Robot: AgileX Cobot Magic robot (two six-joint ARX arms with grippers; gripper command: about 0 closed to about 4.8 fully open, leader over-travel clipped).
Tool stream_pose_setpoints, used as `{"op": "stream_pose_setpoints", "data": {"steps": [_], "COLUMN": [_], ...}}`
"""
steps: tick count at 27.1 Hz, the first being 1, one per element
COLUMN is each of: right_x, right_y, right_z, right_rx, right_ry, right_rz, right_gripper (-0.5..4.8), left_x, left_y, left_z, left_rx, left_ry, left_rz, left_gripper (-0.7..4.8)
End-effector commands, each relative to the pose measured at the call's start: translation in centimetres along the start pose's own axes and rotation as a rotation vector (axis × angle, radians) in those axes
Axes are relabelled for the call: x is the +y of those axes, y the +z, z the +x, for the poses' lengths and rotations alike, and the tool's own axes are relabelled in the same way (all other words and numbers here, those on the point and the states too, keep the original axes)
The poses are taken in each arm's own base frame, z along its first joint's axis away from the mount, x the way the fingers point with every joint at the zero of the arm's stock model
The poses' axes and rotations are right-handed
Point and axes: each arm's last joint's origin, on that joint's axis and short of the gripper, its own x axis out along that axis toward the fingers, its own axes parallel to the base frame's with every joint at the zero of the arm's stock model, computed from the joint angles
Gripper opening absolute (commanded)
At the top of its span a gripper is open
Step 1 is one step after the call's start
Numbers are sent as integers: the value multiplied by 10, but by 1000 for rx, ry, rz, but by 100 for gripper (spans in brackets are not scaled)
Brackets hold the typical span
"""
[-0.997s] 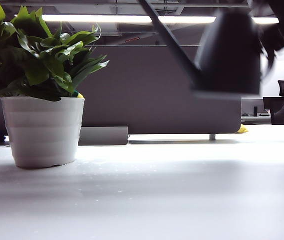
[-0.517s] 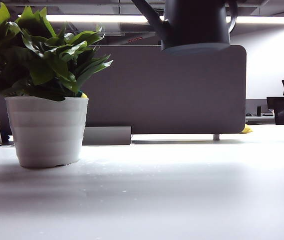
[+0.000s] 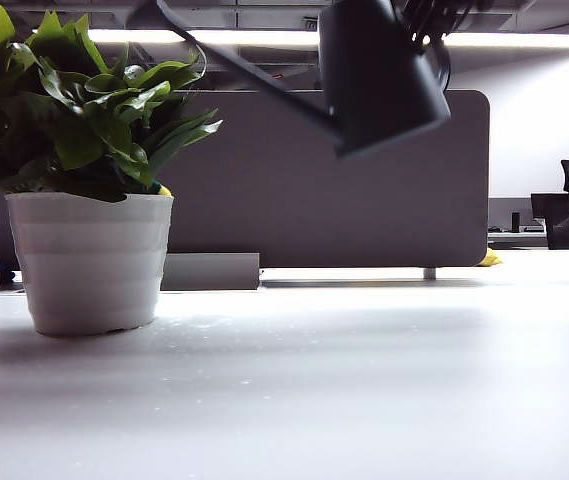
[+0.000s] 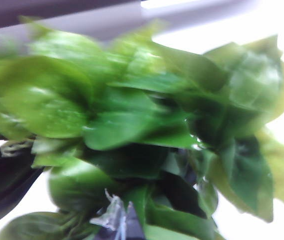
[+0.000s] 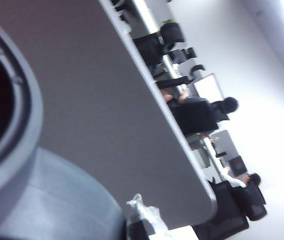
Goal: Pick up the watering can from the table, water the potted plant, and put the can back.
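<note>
While the watering can (image 3: 382,75) hangs high over the table (image 3: 364,390) in the exterior view, body tilted w/ its thin spout running up-left toward the potted plant (image 3: 79,170), the right gripper (image 3: 434,15) is only partly seen at the top edge, by the can's handle; its jaws are closed down nearly all the way and it seems to carry the can by that handle. Spout tip looks to reach over the near leaves, but depth can't be judged from this low angle. Left wrist view: blurred glossy foliage of the plant (image 4: 132,130) fills the shot; left gripper just shows at the bottom edge, closed and holding nothing. Right wrist view: can's rim and grey body (image 5: 37,195) sit right against the lens, a grey partition panel (image 5: 107,110) behind; fingertips show at the bottom edge. Risks, imo: handle grip is narrow, so more tilt could let the can swing or slip; spout could clip leaves or pour short of the pot if depth is off; left arm close to the foliage could nudge the plant.
</note>
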Motion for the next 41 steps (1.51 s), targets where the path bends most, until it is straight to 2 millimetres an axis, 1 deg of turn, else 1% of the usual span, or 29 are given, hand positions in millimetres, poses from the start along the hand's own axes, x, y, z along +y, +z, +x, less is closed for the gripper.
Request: {"op": "stream_pose_setpoints", "data": {"steps": [1,3,4,7,9,11,16,21,24,27,32,36,41], "right_x": [-11,-11,-13,-20,-19,-16,-12,-12,-12,-12,-11,-9,-12], "right_y": [8,8,9,14,15,17,25,31,39,45,53,57,65], "right_z": [3,4,4,3,3,4,6,19,23,22,20,19,15], "right_rx": [-66,-76,-84,-121,-162,-166,-193,-206,-221,-254,-260,-283,-314], "right_ry": [-116,-143,-160,-241,-229,-225,-269,-291,-315,-328,-342,-344,-414], "right_rz": [-53,-92,-103,-151,-203,-258,-284,-326,-408,-455,-508,-521,-510], "right_gripper": [-5,-5,-5,-5,-5,-5,-5,-5,-5,-5,-5,-5,-5], "left_x": [-7,-12,-12,-12,-11,-11,-12,-21,-24,-23,-23,-24,-25], "left_y": [-2,-2,-3,-4,-4,-4,-4,-3,-3,-4,-7,-7,-7], "left_z": [0,1,1,1,1,1,1,2,2,2,2,2,2], "left_rx": [34,49,55,67,71,73,69,64,66,73,105,106,109], "left_ry": [24,46,73,70,103,117,90,30,20,24,24,18,14], "left_rz": [45,64,68,86,81,66,48,62,68,68,66,66,69], "left_gripper": [-6,-6,-6,-6,-6,-6,-6,-6,-6,-6,-6,-6,-6]}}
